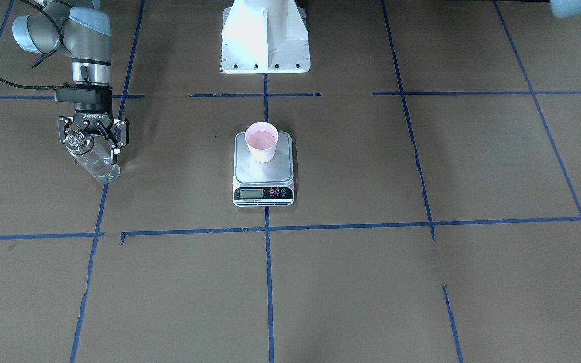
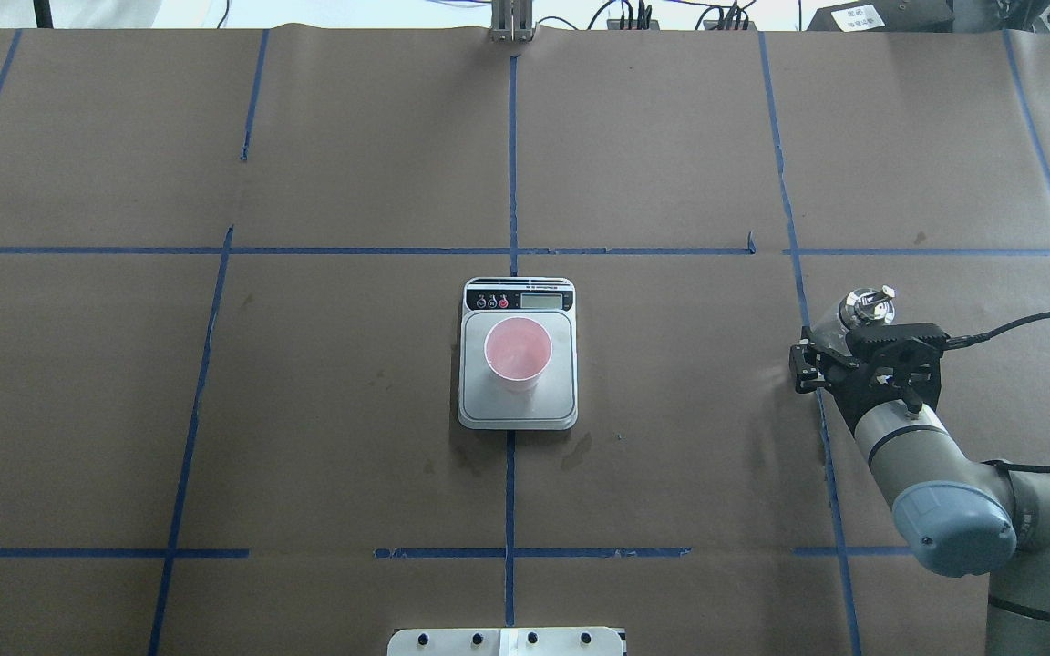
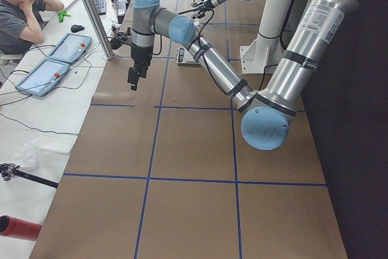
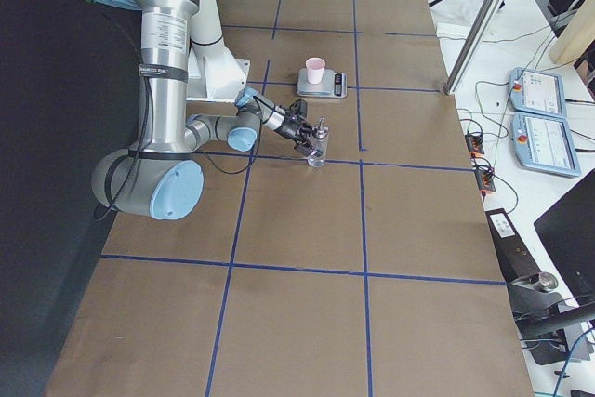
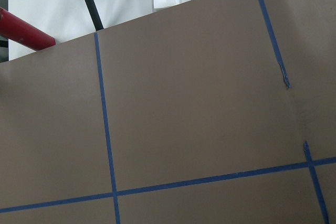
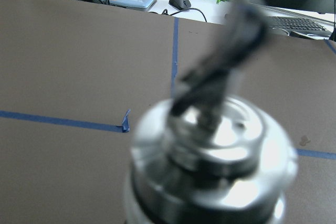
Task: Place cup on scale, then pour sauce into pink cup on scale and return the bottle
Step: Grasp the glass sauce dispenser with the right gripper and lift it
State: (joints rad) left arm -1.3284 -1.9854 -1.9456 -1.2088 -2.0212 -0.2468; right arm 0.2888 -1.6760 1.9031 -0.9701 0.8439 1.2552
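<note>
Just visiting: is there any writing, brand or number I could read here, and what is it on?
"ROBOTIQ": on the right claw, which grips the bottle.
On the scale, the print beneath its display and buttons is too small to read.
The left arm label and the right arm label: too small to read.
The paper sign beyond the table: blurred.

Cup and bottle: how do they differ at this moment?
The cup is opaque pink and open-topped; the bottle is clear glass with a metal spout. The cup stands free on the scale at the table's middle; the bottle is off to the robot's right, clamped in the right gripper. The bottle looks taller. The cup is upright; the bottle is tilted.
</note>
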